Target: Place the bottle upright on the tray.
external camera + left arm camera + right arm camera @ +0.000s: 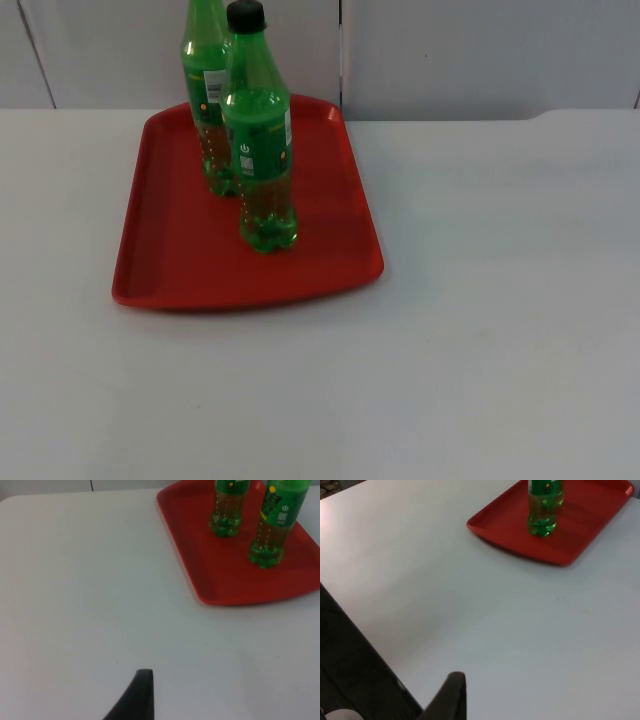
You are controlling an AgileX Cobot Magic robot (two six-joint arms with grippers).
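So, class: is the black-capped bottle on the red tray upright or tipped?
Upright. The black-capped bottle stands on its base on the red tray, cap on top, beside a second bottle.

The tray [170,270] lies on the worktop [480,350], left of centre, near the wall [480,50]. Two bottles stand upright on the tray: front bottle [259,140] mid-tray, rear bottle [205,100] just behind-left.

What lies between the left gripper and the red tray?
Bare white table in the left wrist view, up to the red tray with two upright green bottles.

Green bottle [543,507] upright on red tray [520,535].
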